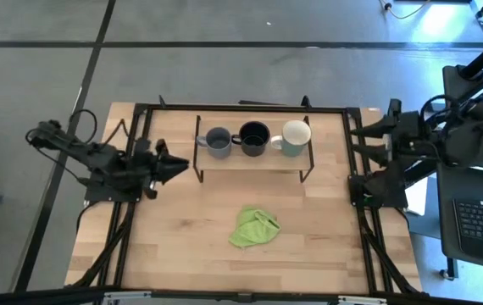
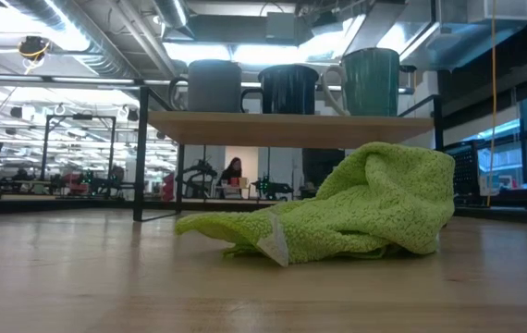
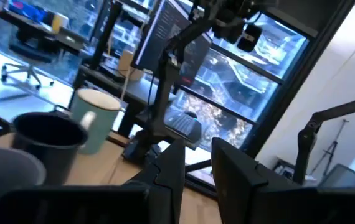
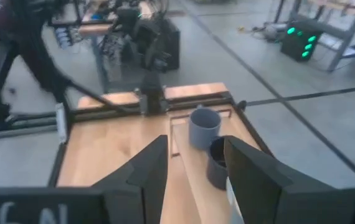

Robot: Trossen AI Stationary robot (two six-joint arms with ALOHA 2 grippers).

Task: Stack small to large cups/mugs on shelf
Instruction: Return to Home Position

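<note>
1. While the left tool (image 1: pixel 180 166) is hovering just off the shelf's (image 1: pixel 250 163) left end, its fingers are standing slightly apart, gripping nothing.
2. The right tool (image 1: pixel 358 141) is waiting at the desk's (image 1: pixel 182 241) right edge, fingers likewise parted.
3. On the shelf, the grey-blue mug (image 1: pixel 218 141), black mug (image 1: pixel 253 137) and green mug (image 1: pixel 295 135) are standing upright in a row, left to right, each showing a bare inside.
4. A lime-green cloth (image 1: pixel 254 227) is lying crumpled on the desk.

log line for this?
shelf: grey-blue mug, black mug, green mug | left gripper open, left of shelf | right gripper open, right of shelf
</note>
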